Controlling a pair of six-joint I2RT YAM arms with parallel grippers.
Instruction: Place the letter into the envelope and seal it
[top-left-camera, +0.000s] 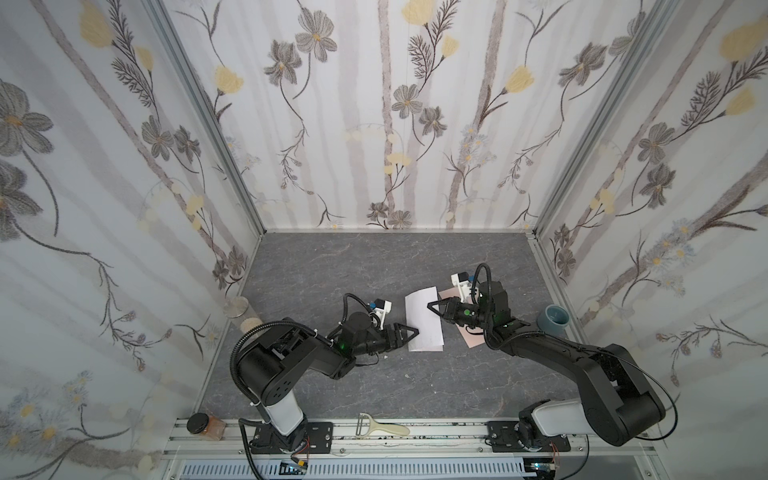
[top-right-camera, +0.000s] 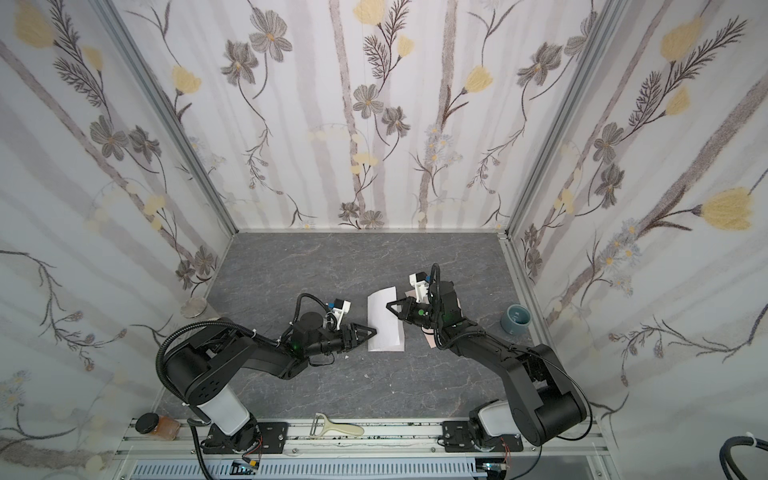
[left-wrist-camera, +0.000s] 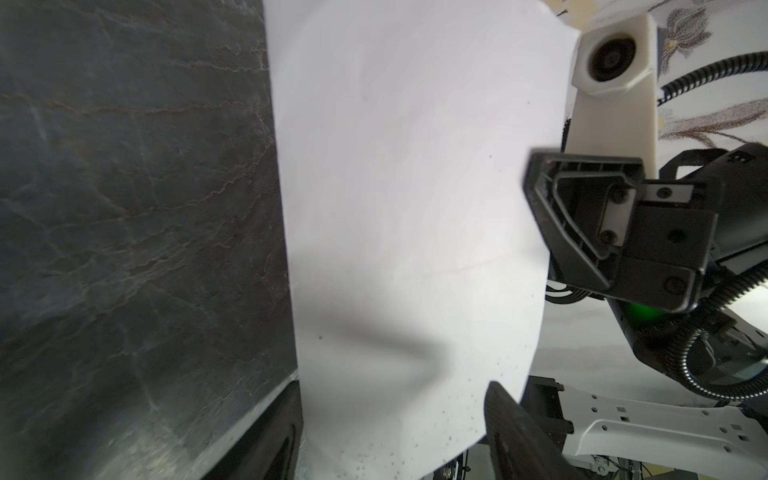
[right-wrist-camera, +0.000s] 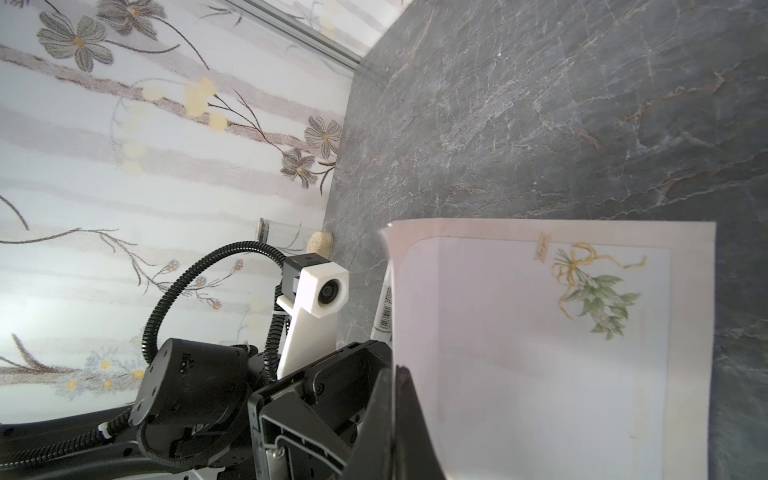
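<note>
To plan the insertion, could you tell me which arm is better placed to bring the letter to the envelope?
Probably right. The right pincer is shut on the letter, and the envelope lies partly beneath that arm; the left pincer stands open around the opposite edge.

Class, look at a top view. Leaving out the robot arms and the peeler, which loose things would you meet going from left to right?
jar → letter → envelope → cup
</note>
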